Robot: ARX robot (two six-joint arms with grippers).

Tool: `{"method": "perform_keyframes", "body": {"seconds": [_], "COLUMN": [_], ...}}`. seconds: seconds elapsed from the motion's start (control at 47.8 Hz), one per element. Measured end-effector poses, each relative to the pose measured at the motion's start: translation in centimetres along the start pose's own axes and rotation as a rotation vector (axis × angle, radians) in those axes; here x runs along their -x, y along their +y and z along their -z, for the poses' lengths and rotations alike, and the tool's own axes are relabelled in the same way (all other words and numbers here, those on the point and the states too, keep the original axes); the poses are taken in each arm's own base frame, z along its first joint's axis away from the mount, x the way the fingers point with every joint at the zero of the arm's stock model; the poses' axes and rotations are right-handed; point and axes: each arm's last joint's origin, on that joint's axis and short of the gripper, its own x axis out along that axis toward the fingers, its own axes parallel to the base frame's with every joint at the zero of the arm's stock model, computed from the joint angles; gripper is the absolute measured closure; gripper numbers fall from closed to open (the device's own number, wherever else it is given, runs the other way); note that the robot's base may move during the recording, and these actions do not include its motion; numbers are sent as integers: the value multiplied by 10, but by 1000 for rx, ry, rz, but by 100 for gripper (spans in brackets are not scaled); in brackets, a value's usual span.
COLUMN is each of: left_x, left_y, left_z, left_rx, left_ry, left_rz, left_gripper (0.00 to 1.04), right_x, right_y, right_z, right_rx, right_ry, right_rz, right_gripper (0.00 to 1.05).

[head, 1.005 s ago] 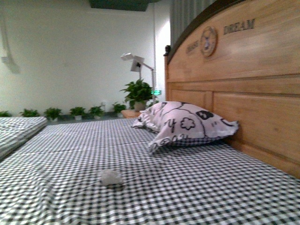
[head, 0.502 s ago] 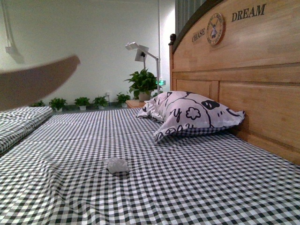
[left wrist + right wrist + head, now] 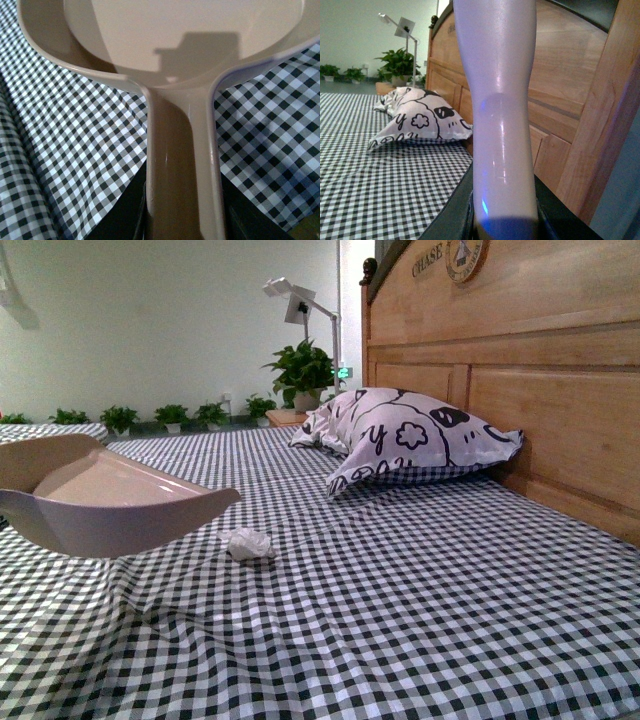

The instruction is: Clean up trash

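1. The trash [image 3: 248,543], a small crumpled white wad, lies on the black-and-white checked sheet [image 3: 420,600] in the front view. It shows in neither wrist view.
2. The front view shows no gripper, so the wad can be placed only against the dustpan [image 3: 110,505]. It sits just beside and below the pan's pointed lip, toward the robot's right. Whether they touch is not clear.
3. In the left wrist view the left gripper [image 3: 182,222] has dark jaws pressed against both sides of the pan's handle. The frame cuts off the jaws and the pan's wide mouth.
4. The right gripper [image 3: 504,222] pinches a glossy handle [image 3: 502,115], pale and curved. Its far end runs out of frame.
5. The pan is smooth pinkish plastic with a shallow scoop.
6. Beyond, a printed pillow [image 3: 410,435] leans against the wooden headboard [image 3: 540,370].
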Motion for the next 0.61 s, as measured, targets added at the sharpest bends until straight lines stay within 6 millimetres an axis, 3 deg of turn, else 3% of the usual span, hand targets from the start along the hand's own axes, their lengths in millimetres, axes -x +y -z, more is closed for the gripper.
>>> {"method": "perform_keyframes", "body": {"seconds": [0.335, 0.607], "left_x": [-50, -70], "left_y": [5, 11], "left_z": [24, 27], "left_rx": [-76, -75], "left_ry": [62, 54], "left_rz": [135, 152], "left_gripper": [78, 78], "right_x": [0, 0], "right_y": [0, 0], "right_z": [0, 0], "right_rx": [0, 0], "right_ry": [0, 0], "right_rz": [0, 0], "right_gripper": [85, 85]}}
